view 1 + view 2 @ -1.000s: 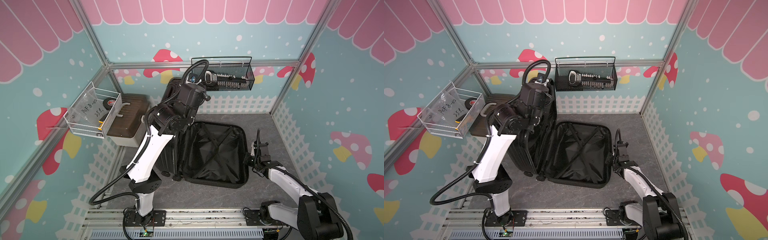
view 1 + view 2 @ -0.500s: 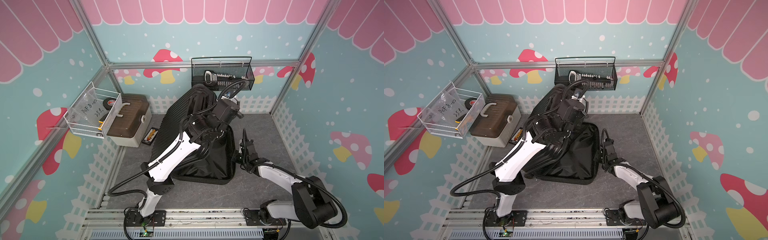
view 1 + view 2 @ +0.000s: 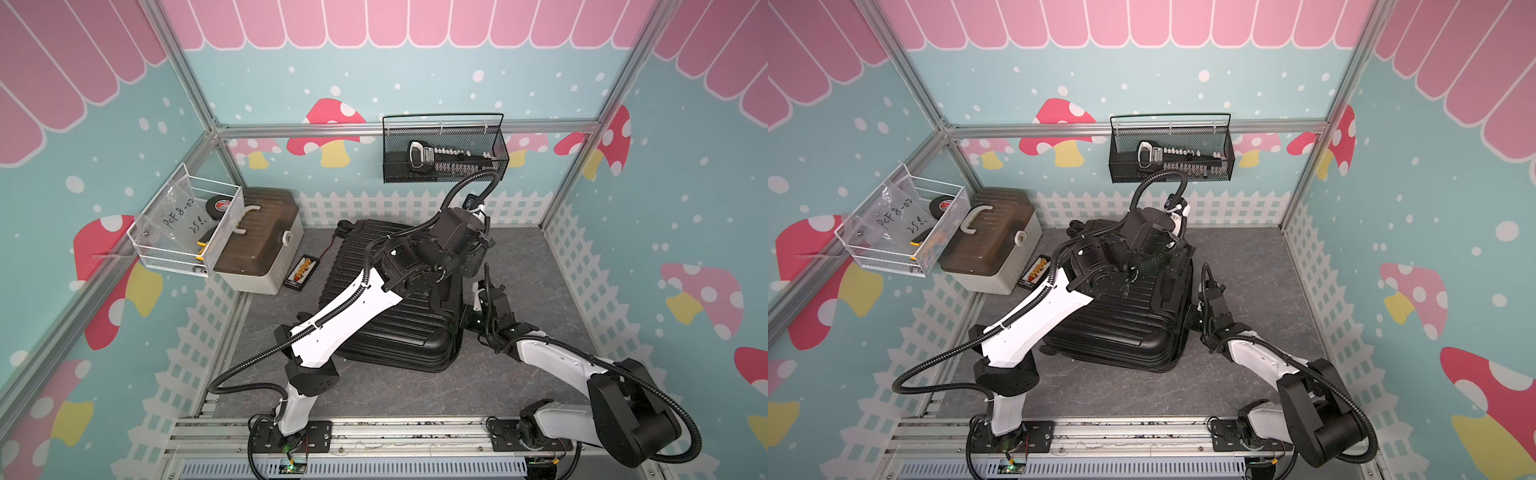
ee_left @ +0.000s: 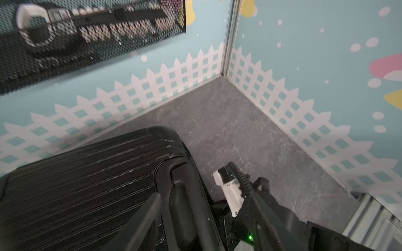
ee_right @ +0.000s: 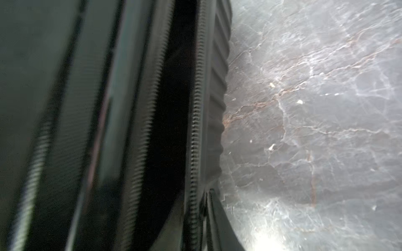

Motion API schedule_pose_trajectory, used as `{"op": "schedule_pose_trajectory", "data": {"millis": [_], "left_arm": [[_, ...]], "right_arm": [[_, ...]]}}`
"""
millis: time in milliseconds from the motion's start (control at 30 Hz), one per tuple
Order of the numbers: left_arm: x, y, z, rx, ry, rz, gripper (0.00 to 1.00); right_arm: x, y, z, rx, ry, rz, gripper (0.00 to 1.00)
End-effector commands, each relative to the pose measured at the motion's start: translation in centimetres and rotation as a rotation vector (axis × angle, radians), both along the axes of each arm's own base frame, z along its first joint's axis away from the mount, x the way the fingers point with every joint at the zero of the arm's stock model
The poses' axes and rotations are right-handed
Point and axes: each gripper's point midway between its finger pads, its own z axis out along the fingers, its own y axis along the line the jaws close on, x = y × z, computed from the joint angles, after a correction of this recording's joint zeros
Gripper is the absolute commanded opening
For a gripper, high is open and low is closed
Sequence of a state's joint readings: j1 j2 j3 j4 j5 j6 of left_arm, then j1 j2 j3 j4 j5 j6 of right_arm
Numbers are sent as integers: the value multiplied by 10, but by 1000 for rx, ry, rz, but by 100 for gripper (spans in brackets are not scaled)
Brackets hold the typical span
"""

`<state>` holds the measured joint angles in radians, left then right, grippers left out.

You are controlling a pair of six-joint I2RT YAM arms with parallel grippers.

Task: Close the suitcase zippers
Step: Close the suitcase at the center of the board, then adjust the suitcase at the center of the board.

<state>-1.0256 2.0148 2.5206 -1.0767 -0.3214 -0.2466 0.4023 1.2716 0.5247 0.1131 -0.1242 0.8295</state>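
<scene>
The suitcase is showing a glossy, ribbed hard-plastic shell. The zippers are presenting fine, matt black teeth. The worktop is appearing smooth, grey and stone-veined. The mesh basket is reading as matt black metal, the box lid as translucent brown plastic.

At 10 o'clock you've got a beige box with a brown translucent lid and a pale handle on top. It's shut and sits on the grey marbled floor mat. Just beside the box, on its 4 o'clock side, lies a small black tray of orange and white bits.

Left wall, 9 o'clock: a white wire basket holds a black tape roll, a clear bag with handwriting and a yellow-and-black tool.

Back wall, 12 o'clock: a black mesh basket holds a black-and-white tool and a row of pale pieces; can't tell what they are.

An aluminium rail runs along 6 o'clock. White picket-fence trim rings the floor.
</scene>
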Motion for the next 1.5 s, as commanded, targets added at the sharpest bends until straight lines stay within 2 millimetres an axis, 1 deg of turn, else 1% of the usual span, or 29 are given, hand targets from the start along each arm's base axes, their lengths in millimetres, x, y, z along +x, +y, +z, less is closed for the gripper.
{"op": "schedule_pose_trajectory", "data": {"millis": [0,167,233,267,367,500,567,633,700,867,933,967,1067,1133,1233,1333,1467], "left_arm": [[-11,1,-42,43,176,-43,65],[-6,-1,-90,140,273,-28,65],[-11,-6,-106,159,322,-53,62],[-14,-8,-110,161,341,-66,61],[-18,-9,-129,187,389,-71,59],[-20,-3,-152,238,428,-49,58],[-20,-4,-160,253,442,-48,58],[-18,-3,-171,282,450,-34,58],[-15,-4,-180,301,455,-27,57],[-11,-15,-197,317,470,-38,55],[-8,-19,-199,312,471,-40,53],[-7,-21,-199,308,468,-41,53],[-8,-26,-203,304,478,-56,52],[-6,-26,-208,315,480,-49,51],[-2,-21,-220,354,481,-16,51],[2,-13,-233,413,478,24,51],[3,-9,-249,470,479,47,51]], "right_arm": [[-12,7,-3,8,-16,67,17],[-19,15,-1,36,-38,91,15],[-20,18,-2,31,-38,98,16],[-20,16,-5,19,-32,90,17],[-21,2,-10,-39,-23,33,20],[-25,-30,-10,-168,-14,-72,33],[-27,-45,-6,-221,-22,-122,38],[-30,-58,-1,-269,-30,-164,41],[-32,-68,5,-309,-33,-195,42],[-36,-82,16,-377,-40,-225,42],[-36,-85,18,-392,-44,-230,42],[-36,-84,17,-393,-44,-229,40],[-35,-80,15,-385,-33,-206,38],[-35,-79,13,-390,-23,-196,37],[-37,-87,14,-424,-14,-221,37],[-39,-96,20,-458,-24,-253,37],[-40,-114,36,-523,-39,-302,37]]}}
